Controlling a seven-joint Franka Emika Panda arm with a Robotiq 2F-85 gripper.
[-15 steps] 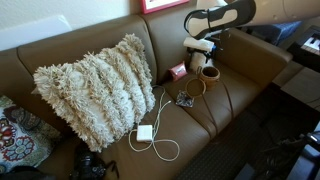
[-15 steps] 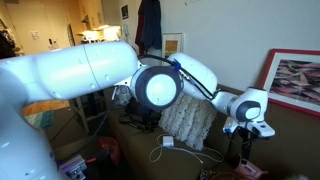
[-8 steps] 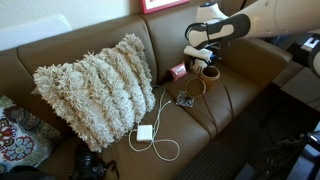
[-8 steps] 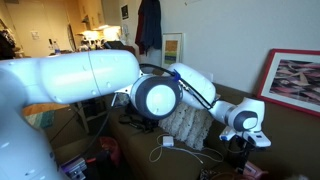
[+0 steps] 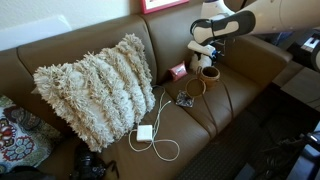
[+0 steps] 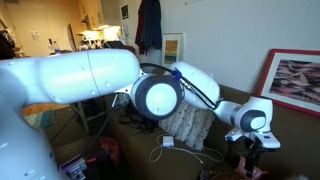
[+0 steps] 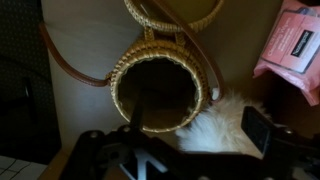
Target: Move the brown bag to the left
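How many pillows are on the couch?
2. A big shaggy pillow leans against the couch back; a patterned pillow sits at the picture's bottom corner, partly cut off. More could be out of view.

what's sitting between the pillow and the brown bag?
A small pink packet, at the foot of the backrest, close beside the bag and well clear of the pillow. It shows in an exterior view.

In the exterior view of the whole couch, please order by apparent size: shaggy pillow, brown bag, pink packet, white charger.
1. shaggy pillow, largest by far
2. brown bag
3. pink packet and white charger look alike; the charger is nearer, so unranked
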